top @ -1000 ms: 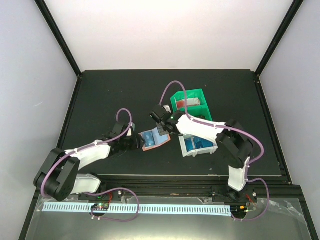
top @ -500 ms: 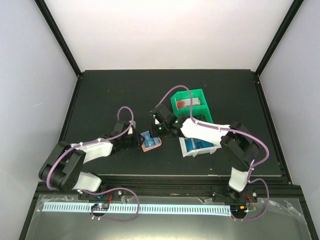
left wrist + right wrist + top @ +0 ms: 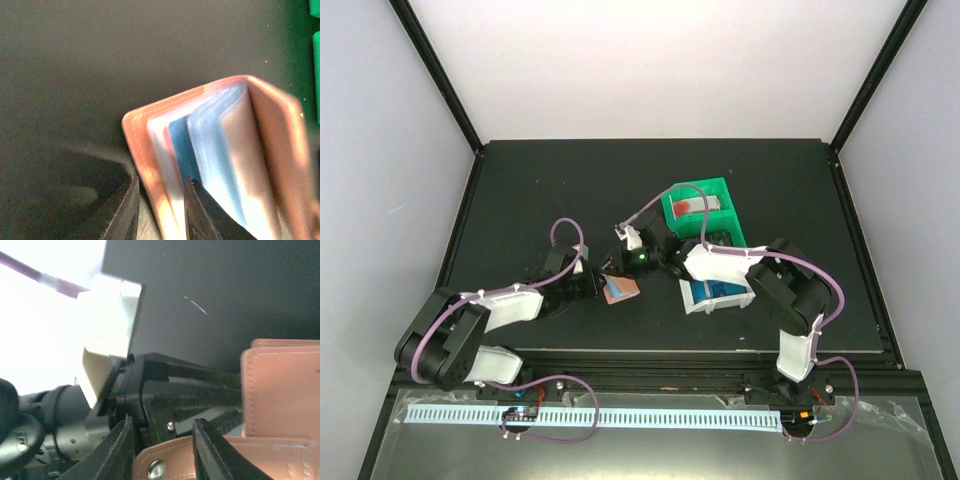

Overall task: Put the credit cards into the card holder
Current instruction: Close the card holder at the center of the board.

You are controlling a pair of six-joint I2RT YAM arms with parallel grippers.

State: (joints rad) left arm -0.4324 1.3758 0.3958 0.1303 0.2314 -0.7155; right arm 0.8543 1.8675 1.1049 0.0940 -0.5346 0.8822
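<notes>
Folded narrower since a sec ago, salmon-orange stitched leather-like card holder [image 3: 620, 289] sits mid matte black table [image 3: 520, 200], glossy blue plastic cards [image 3: 200, 150] inside. L jaws straddle its cover edge; R jaws apart over its snap tab [image 3: 210, 462].

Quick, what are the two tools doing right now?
Left tool: open around the card holder's cover.
Right tool: open, holding nothing.

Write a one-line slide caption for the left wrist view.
Left hand straddling one cover of the open salmon card holder, blue cards showing inside, against the dark table.
</notes>
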